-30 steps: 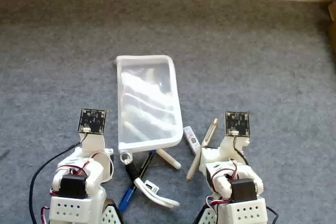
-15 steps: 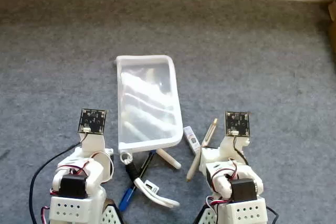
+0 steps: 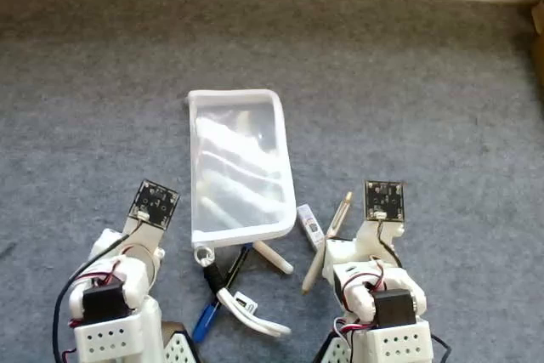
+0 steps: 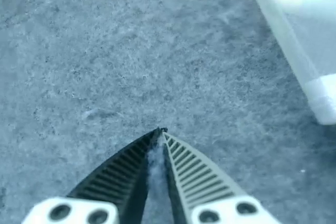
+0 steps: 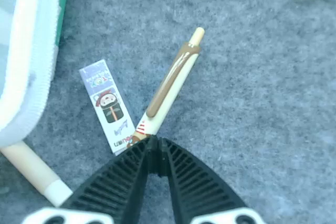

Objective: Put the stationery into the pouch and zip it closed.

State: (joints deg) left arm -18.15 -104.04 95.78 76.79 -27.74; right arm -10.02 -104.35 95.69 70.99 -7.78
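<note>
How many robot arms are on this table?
2. The left arm sits at the near edge, left of the pouch; the right arm sits right of it, its gripper over a pen's middle.

Pouch [image 3: 240, 167] lies flat at mid-counter [image 3: 425, 82], long side running away from the arms, zip ring [image 3: 202, 254] at its near left corner. Just right of the near right corner lie a small packet [image 3: 311, 227] and, beside it, a slanting pen [image 3: 327, 242]. A stick [image 3: 274, 256] lies just before the near edge. Nearer, between the arms, a marker [image 3: 206, 319] and a cord [image 3: 251, 312] cross. The right pincer [image 5: 154, 142] sits over the pen's middle, the left pincer [image 4: 159, 132] over bare counter left of the pouch.
</note>
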